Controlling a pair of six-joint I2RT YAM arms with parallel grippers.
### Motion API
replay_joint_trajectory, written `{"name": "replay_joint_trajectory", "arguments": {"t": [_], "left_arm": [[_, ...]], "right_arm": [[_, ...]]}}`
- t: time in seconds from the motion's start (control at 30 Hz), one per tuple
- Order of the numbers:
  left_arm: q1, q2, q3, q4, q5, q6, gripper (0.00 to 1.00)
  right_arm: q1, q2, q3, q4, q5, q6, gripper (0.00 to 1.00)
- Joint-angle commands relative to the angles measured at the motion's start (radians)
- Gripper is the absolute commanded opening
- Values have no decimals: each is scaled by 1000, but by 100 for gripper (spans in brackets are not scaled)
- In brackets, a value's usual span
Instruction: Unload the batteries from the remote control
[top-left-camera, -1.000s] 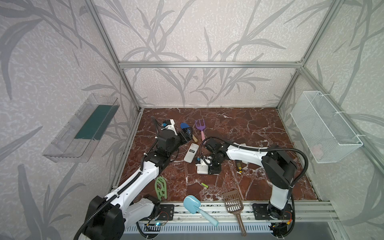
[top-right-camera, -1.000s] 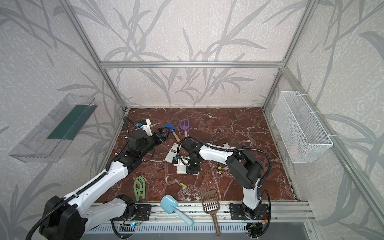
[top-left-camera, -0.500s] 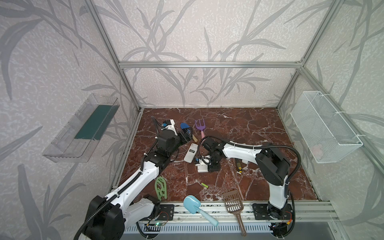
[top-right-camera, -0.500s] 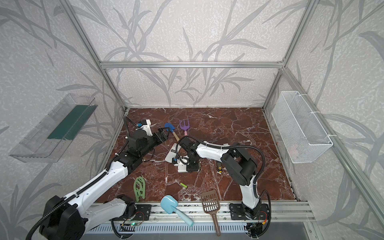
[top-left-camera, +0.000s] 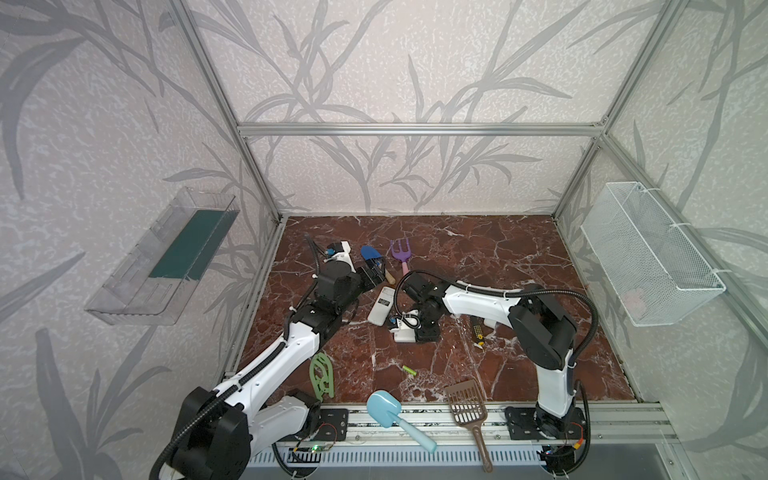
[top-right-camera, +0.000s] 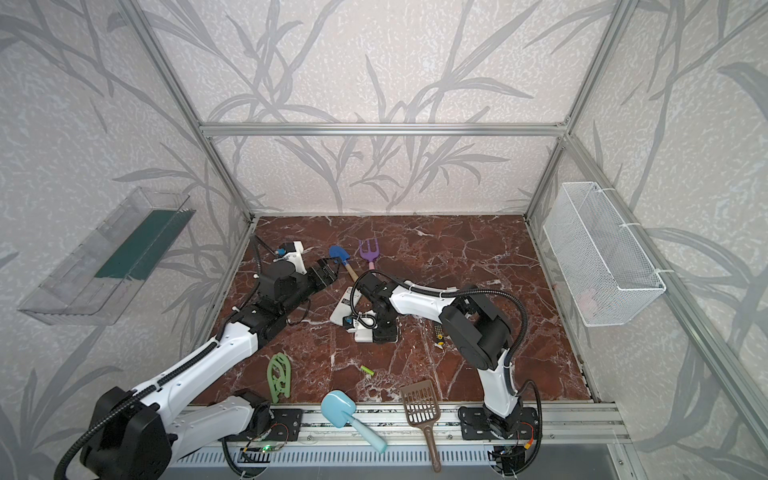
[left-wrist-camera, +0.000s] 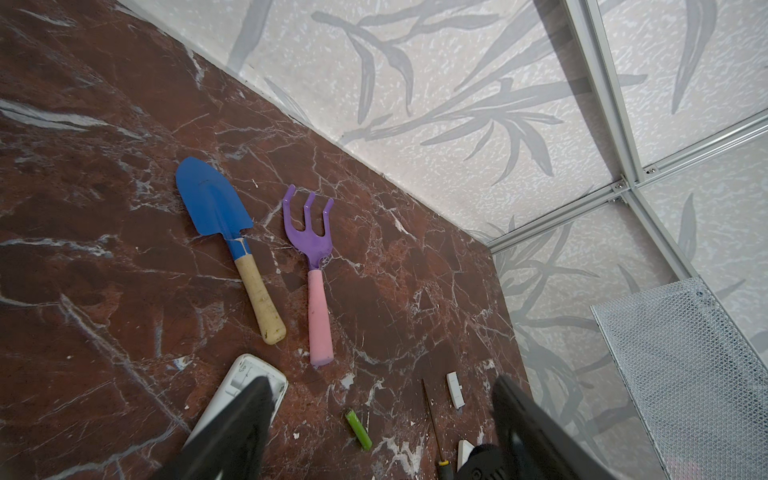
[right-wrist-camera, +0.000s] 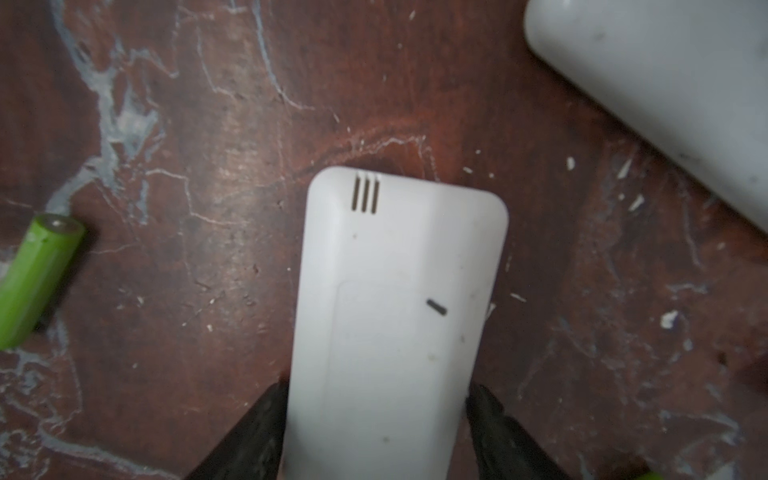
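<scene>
Worktop (top-left-camera: 498, 257): red-brown marble, bearing all the items below.

Left pincer (left-wrist-camera: 380, 386): jaws wide apart, nothing between them; in both top views it hangs near the far end of the remote control (top-left-camera: 381, 306), over the handle of the blue trowel (left-wrist-camera: 216, 203).

Right pincer (right-wrist-camera: 376, 395): points down at the worktop just beside the remote control. Its fingers (right-wrist-camera: 257, 432) flank a white slotted casing (right-wrist-camera: 399, 291); whether they press on it or stand just clear, cannot tell.

Remote control: white, flat on the worktop between the two pincers.

White slotted casing: flat on the worktop; second remote or cover, cannot tell.

Purple hand rake (left-wrist-camera: 309, 237): beside the trowel, apart from it.

Batteries, lime green: one (top-left-camera: 409, 370) loose near the front edge, well apart from the remote control; one (right-wrist-camera: 37, 282) on the worktop near the casing, not touching
</scene>
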Motion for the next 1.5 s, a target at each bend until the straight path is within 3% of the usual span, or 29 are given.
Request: {"name": "replay_joint_trajectory", "arguments": {"t": [0.0,0.2,0.4,0.47,0.63,0.83,0.93,1.13,1.47], "left_arm": [[5,5,-6,26,-11,-6,82],[4,2,-6,26,-11,-6,82],[5,1,-2,21,-5,-1,83],[5,4,2,21,0,0,83],[6,28,31,5,38,8,89],[5,57,40,10,79,-4,91],[5,63,41,18,96,-7,91],[5,79,43,32,117,-16,91],[5,107,44,64,138,-39,91]], "right_arm": [[6,-16,-4,-7,26,-14,70],[5,-134,-55,26,-37,36,71],[-33,-342,-209,188,-155,272,72],[-42,-401,-258,251,-93,420,71],[-82,-490,-303,197,62,740,69],[-152,-589,-398,103,249,1065,65],[-198,-647,-473,85,276,1182,63],[-235,-707,-595,94,299,1283,59],[-252,-600,-598,101,264,1302,51]]}}
